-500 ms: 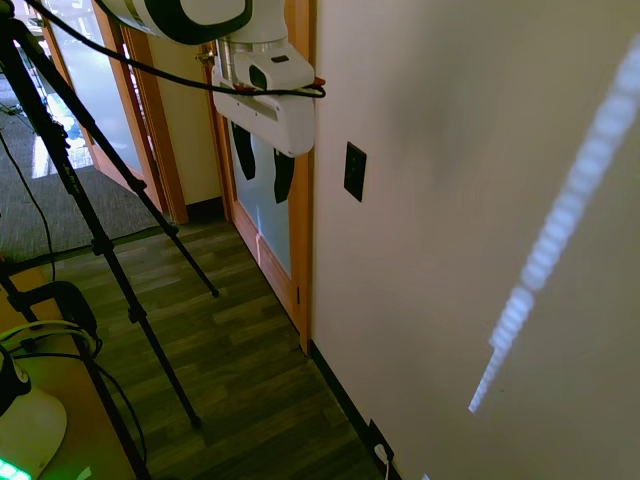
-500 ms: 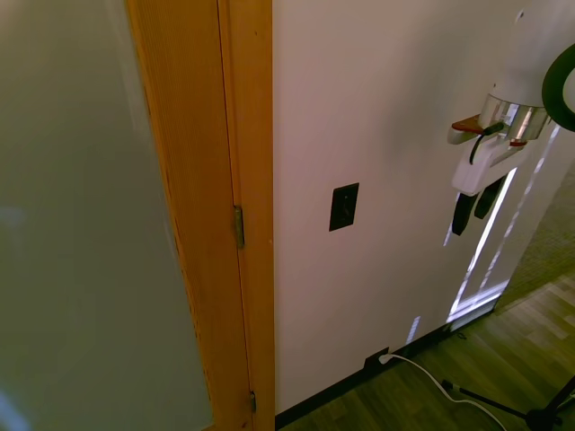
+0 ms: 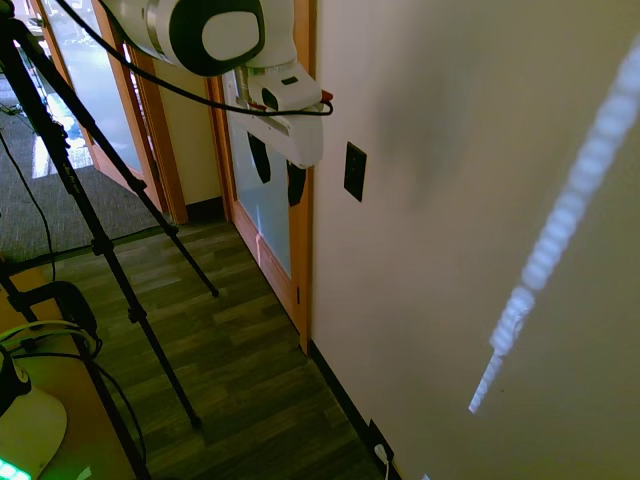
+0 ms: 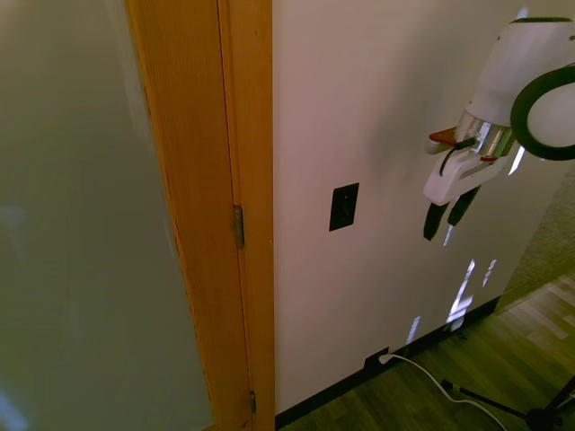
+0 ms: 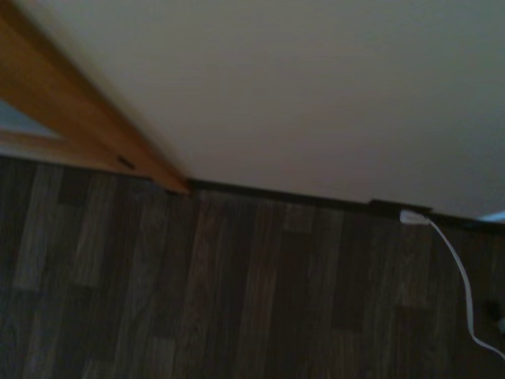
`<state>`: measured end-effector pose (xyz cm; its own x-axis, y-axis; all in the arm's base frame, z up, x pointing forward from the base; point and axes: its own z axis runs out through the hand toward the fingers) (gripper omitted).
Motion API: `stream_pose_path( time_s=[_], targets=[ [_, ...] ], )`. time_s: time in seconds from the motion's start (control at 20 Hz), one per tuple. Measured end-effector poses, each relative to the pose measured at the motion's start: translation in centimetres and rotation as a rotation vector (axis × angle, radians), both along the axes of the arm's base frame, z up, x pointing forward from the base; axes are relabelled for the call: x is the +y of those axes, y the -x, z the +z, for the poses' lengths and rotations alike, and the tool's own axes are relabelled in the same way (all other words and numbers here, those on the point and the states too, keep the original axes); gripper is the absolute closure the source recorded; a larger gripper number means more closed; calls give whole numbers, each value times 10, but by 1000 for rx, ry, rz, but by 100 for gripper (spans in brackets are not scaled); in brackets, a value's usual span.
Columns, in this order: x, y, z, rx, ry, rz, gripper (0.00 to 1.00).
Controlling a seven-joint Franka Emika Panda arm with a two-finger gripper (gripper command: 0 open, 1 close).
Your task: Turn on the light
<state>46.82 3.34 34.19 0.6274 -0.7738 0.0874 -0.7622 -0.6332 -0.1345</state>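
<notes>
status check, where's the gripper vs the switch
Gripper open, empty, fingers pointing down. Switch on the wall, untouched, gripper off to its side, clear gap. Nothing in between.

No readable text, label or number shows anywhere.

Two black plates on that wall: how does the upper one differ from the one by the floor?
The switch plate sits partway up the wall, level with the pincer; the outlet plate sits at the baseboard. The outlet plate has a white plug and cord in it; the switch plate has nothing attached. Both are small, black and wall-mounted.
</notes>
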Motion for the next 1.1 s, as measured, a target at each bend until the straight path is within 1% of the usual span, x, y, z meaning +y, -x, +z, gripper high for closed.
stream_pose_path(
  time_s=[0.2, 0.35, 0.5, 0.6, 0.65, 0.75, 0.9, 1.1],
  targets=[
    [17, -41, -13, -75, -18, -51, 0],
    [29, -77, -18, -98, -24, -88, 0],
    [24, -116, -28, -114, -19, -141, 0],
    [20, -135, -38, -115, -15, -165, 0],
    [20, -142, -43, -118, -7, -175, 100],
    [28, -143, -49, -132, 5, -184, 100],
    [36, -144, -51, -177, 30, -190, 100],
    [32, -143, -54, -211, 55, -194, 100]
  ],
)
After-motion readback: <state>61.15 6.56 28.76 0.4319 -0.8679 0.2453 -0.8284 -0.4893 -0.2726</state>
